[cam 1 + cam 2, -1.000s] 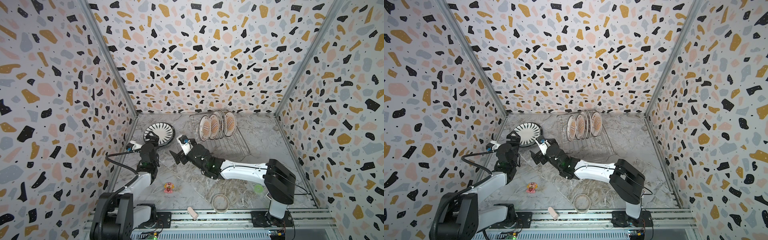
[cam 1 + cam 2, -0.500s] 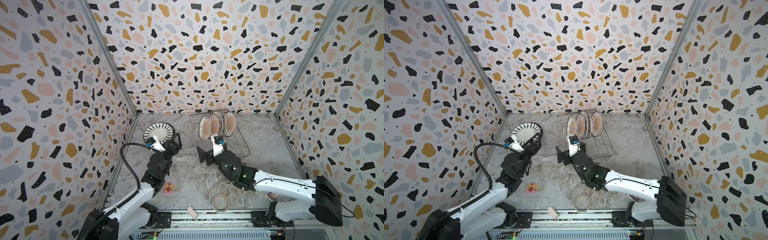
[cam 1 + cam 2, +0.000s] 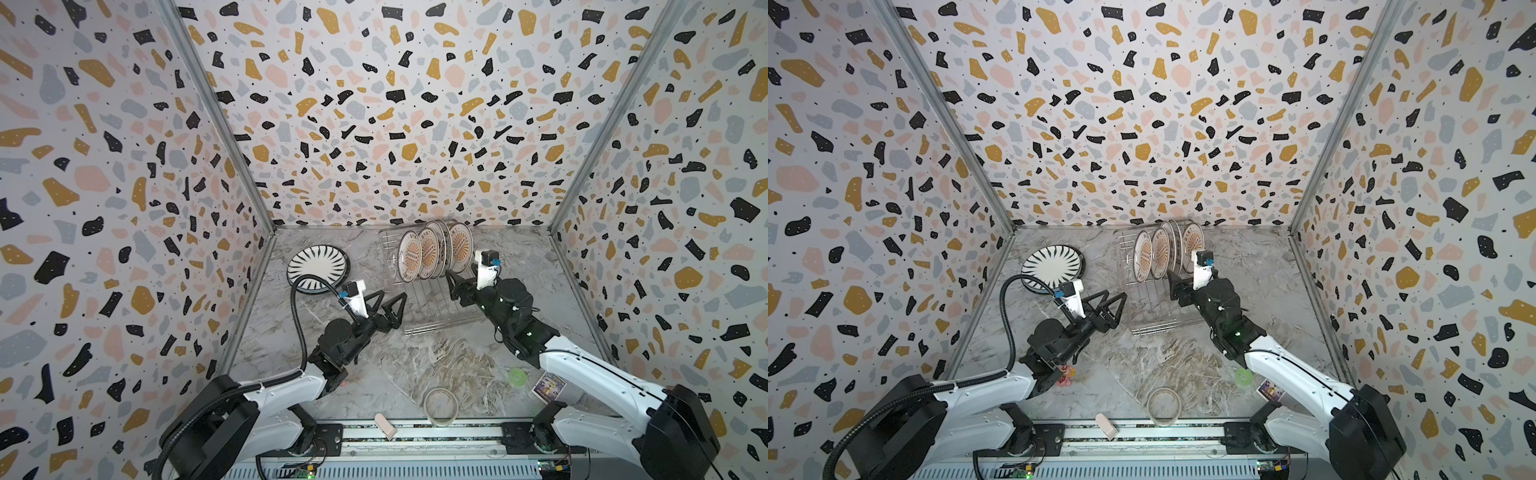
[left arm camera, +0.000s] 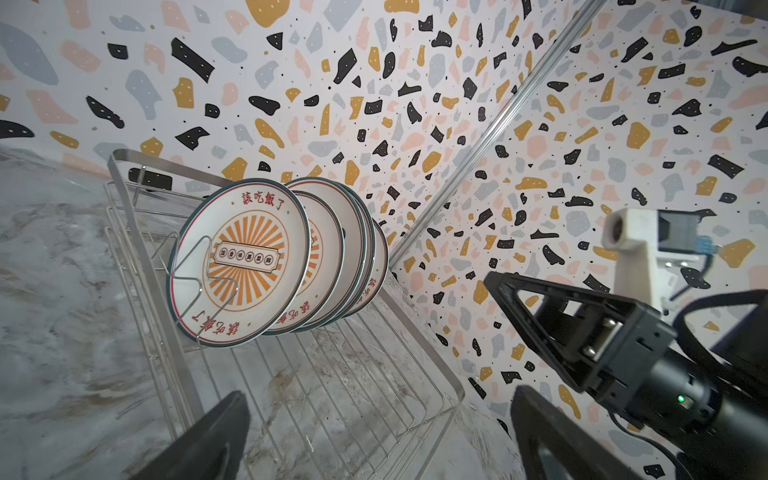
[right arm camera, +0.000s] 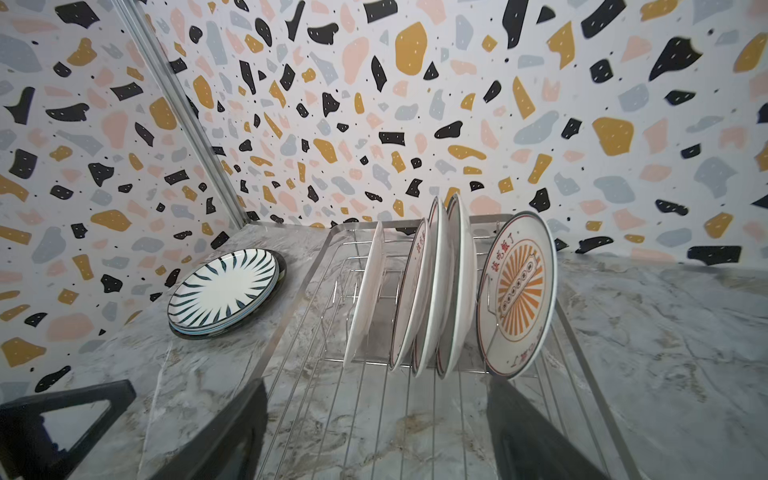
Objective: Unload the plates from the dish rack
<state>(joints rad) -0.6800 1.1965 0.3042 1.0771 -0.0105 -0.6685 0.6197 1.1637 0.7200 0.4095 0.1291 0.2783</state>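
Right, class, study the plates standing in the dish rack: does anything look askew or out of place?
Slightly. In the dish rack, the three middle plates lean crowded together, while the sunburst plate at one end stands apart, leaning on its own. Nothing looks broken or spilled.

High top views downward; wrist views low, near (both toward the dish rack (image 4: pixel 365 365))

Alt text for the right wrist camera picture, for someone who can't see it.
Several plates stand on edge in a wire dish rack, the nearest printed with an orange sunburst. The right gripper faces them, fingers apart and empty. Striped plates lie stacked on the table beside the rack.
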